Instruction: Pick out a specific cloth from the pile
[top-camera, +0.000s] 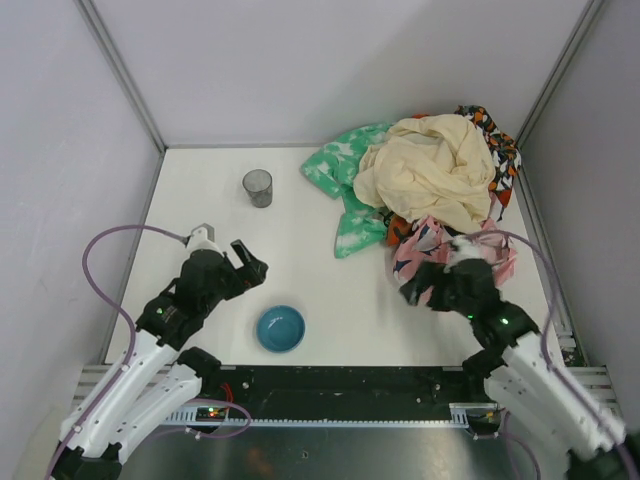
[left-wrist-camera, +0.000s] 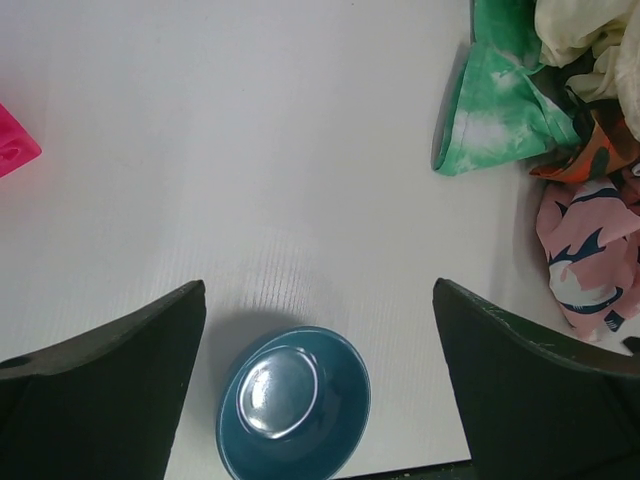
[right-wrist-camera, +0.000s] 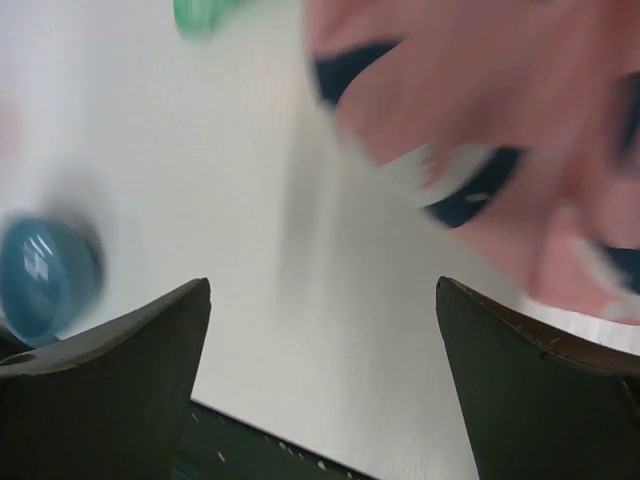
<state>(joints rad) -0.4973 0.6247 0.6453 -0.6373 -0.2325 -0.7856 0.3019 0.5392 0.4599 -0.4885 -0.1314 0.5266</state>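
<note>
The pile (top-camera: 430, 180) lies at the back right: a cream-yellow cloth (top-camera: 425, 165) on top, a green-and-white print (top-camera: 350, 170), an orange-and-black print (top-camera: 497, 145) and a pink-and-navy shark-print cloth (top-camera: 428, 245). No plain dark grey cloth shows in any view; it is hidden or out of view. My right gripper (top-camera: 420, 290) is open and empty at the near edge of the pink shark-print cloth (right-wrist-camera: 480, 120), low over the table; its wrist view (right-wrist-camera: 322, 285) is blurred. My left gripper (top-camera: 245, 265) is open and empty above the table (left-wrist-camera: 320, 290), far from the pile.
A blue bowl (top-camera: 280, 328) sits near the front edge between the arms and shows under my left gripper (left-wrist-camera: 293, 405). A dark mesh cup (top-camera: 258, 187) stands at the back left. A bright pink object (left-wrist-camera: 15, 140) shows at the left edge of the left wrist view. Walls enclose the table.
</note>
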